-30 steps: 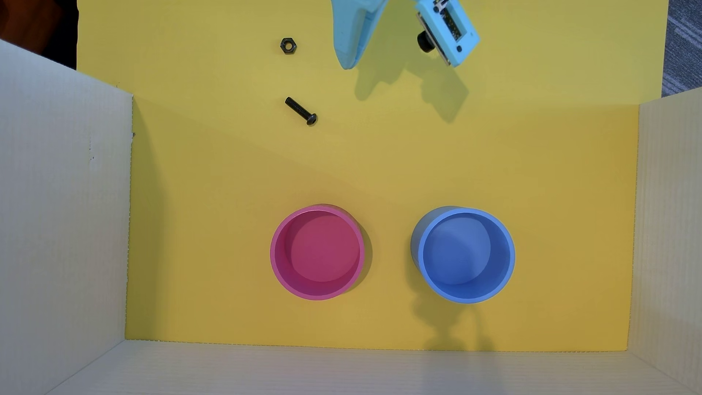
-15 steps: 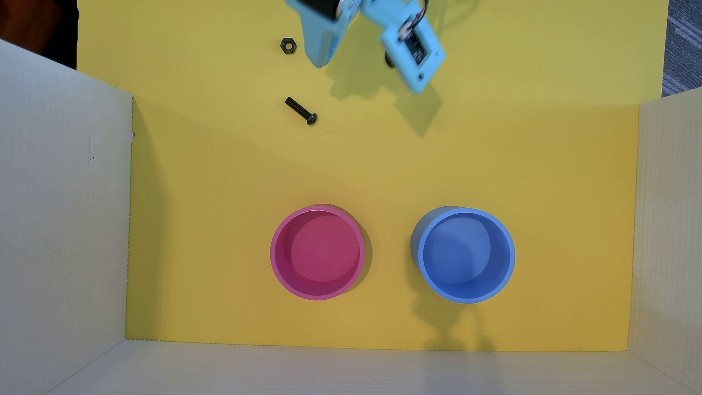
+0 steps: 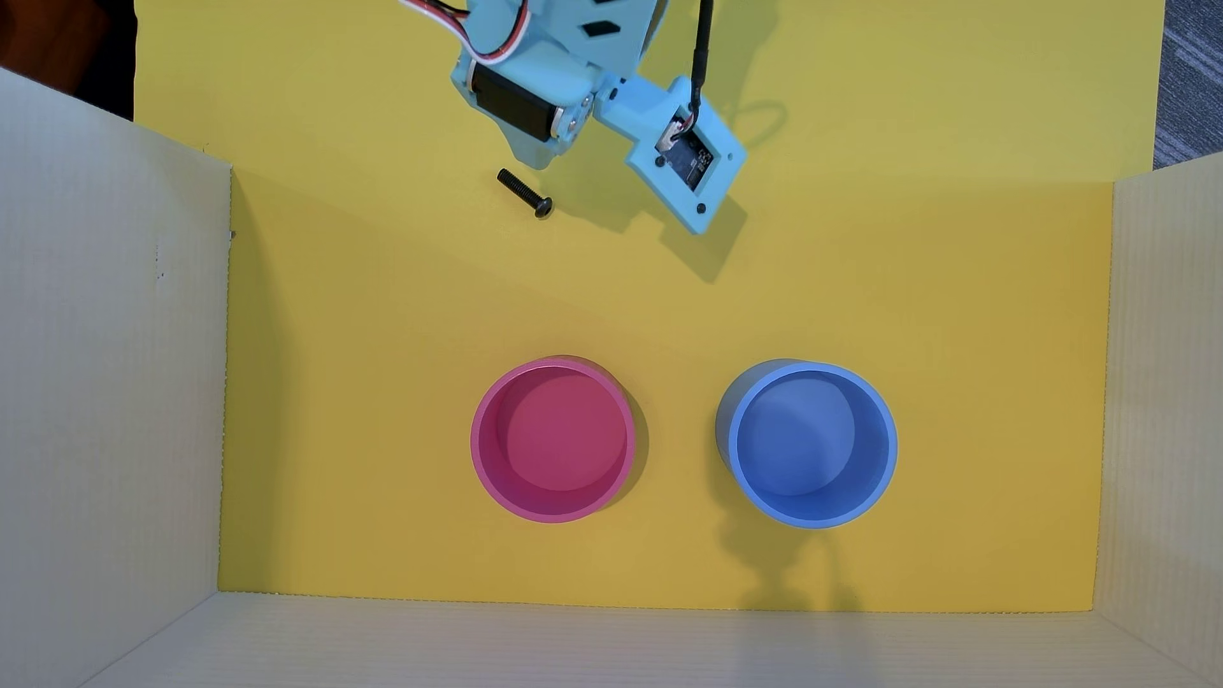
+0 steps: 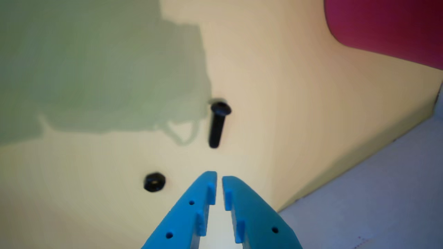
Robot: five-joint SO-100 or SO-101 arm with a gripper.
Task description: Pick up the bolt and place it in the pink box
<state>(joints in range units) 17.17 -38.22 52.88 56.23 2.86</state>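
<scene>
The bolt (image 3: pixel 525 192) is a small black screw that lies flat on the yellow floor, head toward the cups. In the wrist view the bolt (image 4: pixel 218 126) lies just ahead of my fingertips, head pointing away. My light-blue gripper (image 3: pixel 537 159) hangs right behind the bolt's threaded end. In the wrist view the gripper (image 4: pixel 219 176) has its jaws nearly together with only a thin slit between them, and it holds nothing. The pink box (image 3: pixel 474 440) stands upright and empty in the lower middle of the overhead view. Its wall also shows at the top right of the wrist view (image 4: pixel 391 27).
A black hexagonal nut (image 4: pixel 154 182) lies on the floor left of my fingertips; the arm hides it in the overhead view. A blue round cup (image 3: pixel 890 443) stands right of the pink one. Cardboard walls (image 3: pixel 112 364) enclose the yellow floor on the left, right and near sides.
</scene>
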